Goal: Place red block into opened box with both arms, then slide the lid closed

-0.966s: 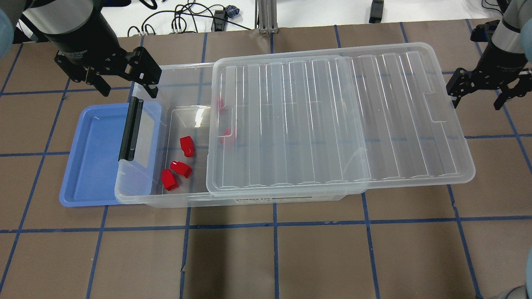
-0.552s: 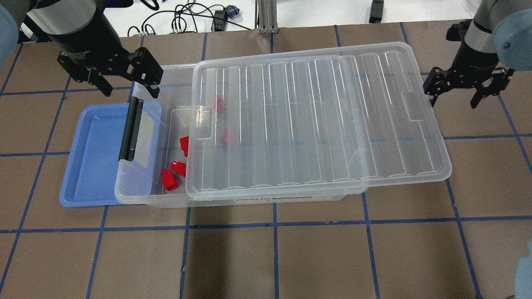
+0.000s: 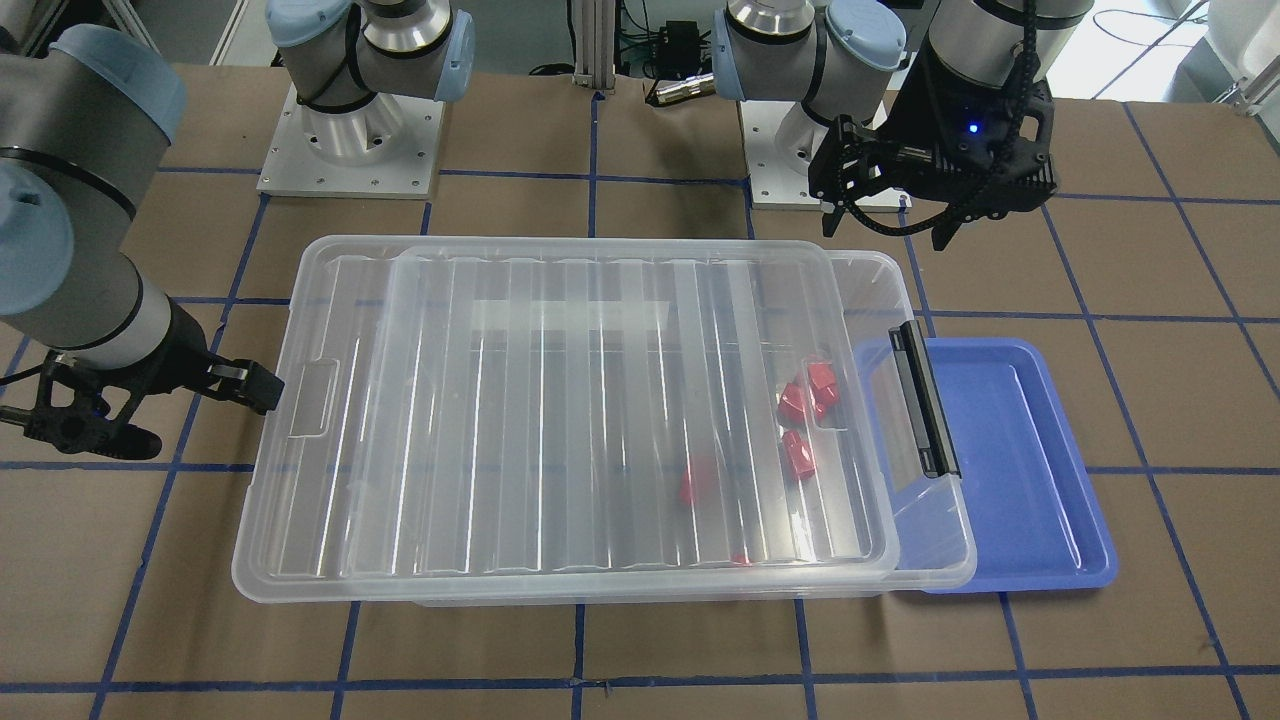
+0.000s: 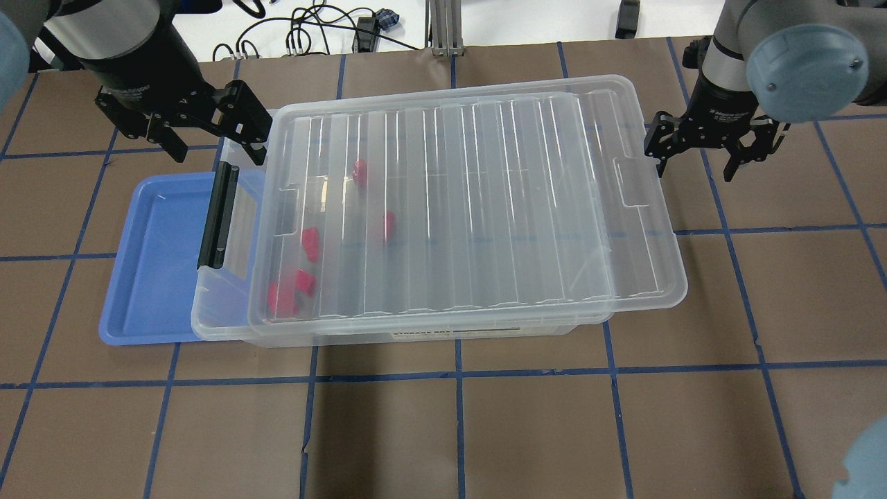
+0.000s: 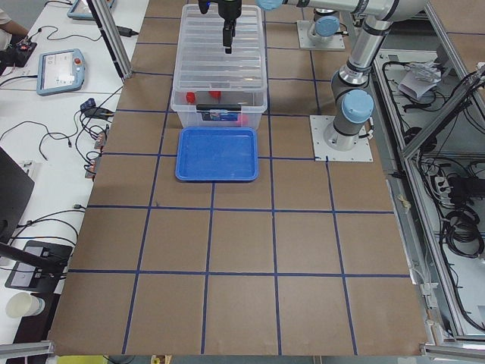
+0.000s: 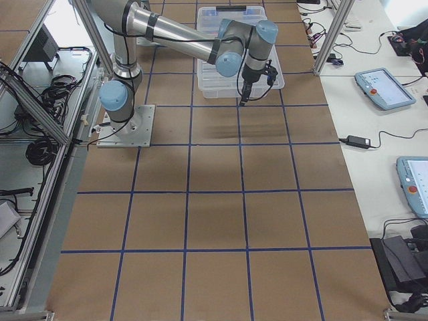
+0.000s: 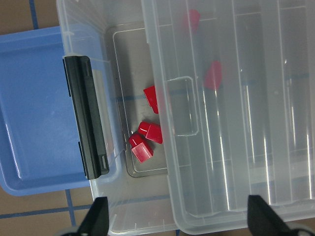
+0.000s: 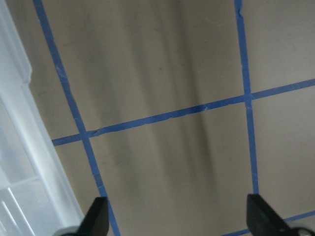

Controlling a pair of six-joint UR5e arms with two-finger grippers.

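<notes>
The clear box lies across the table's middle, with the ribbed lid resting on it. A strip at the black latch end is uncovered, and the lid overhangs the opposite end. Several red blocks lie inside near the latch end, blurred through the lid; the left wrist view shows three beside the lid's notch. My left gripper hangs open over the box's far corner by the latch. My right gripper is open, one finger against the lid's short edge, with nothing between its fingers.
A blue tray lies on the table, partly under the box's latch end. Cables run along the back edge beyond the brown mat. Brown mat with blue tape lines stretches in front of the box.
The right gripper has moved left and the lid has slid left with it, now covering the red blocks. The left gripper has barely moved.
</notes>
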